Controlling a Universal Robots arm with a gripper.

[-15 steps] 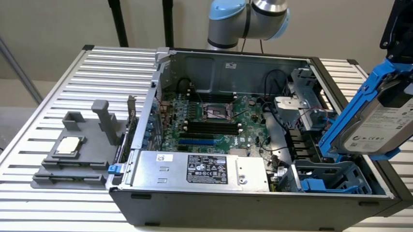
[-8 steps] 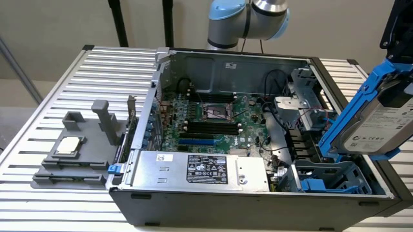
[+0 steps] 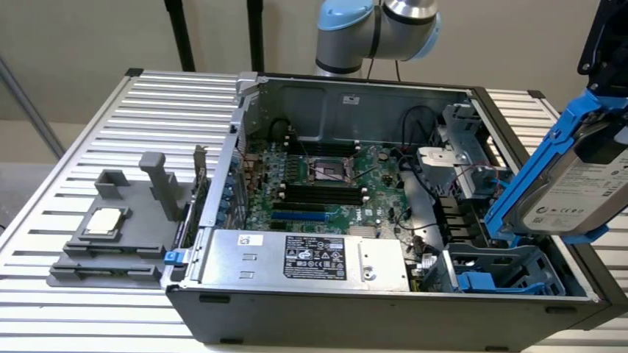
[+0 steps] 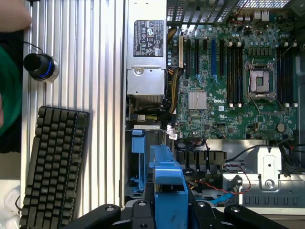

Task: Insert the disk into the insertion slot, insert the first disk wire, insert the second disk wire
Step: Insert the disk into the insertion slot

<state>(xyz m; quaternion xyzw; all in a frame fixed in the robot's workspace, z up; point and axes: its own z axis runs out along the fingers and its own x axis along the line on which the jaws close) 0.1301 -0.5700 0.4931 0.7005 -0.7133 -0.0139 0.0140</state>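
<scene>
Silver-grey flat hard drive (image 3: 579, 198) in a bright blue plastic carrier is hanging tilted just above the grey-blue ribbed drive cage (image 3: 520, 266), clamped by the black robot gripper (image 4: 169, 204); no insertion is looking finished yet.

A silver joint of the arm (image 3: 378, 29), capped in pale blue, is seen at the top centre of the exterior view. The black wrist end is seen at that view's upper right edge, directed downward. In the wrist view the tool (image 4: 170, 205) is shown with its black linkages spread to either side and its jaws closed on the blue frame of the disk (image 3: 579, 191), which is held aloft, steeply tilted.
</scene>
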